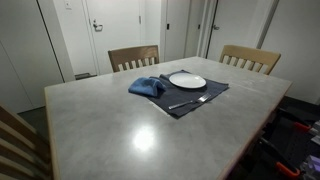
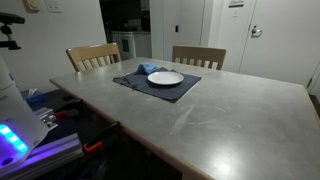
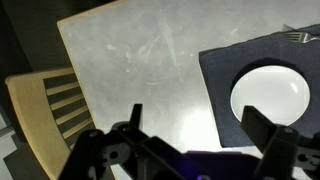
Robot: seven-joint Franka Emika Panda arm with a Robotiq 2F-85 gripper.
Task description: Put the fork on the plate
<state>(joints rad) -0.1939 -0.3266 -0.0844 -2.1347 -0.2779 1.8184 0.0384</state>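
Observation:
A silver fork lies on a dark placemat, beside a white plate. The plate sits on the placemat in both exterior views. In the wrist view only the fork's end shows at the top right edge, beyond the plate on the placemat. My gripper is open and empty. It hovers above the table, near the placemat's corner beside the plate. The gripper does not show in either exterior view.
A folded blue napkin lies on the placemat next to the plate and shows in both exterior views. Wooden chairs stand at the table's far side, and another chair stands by the edge below my gripper. The grey tabletop is wide.

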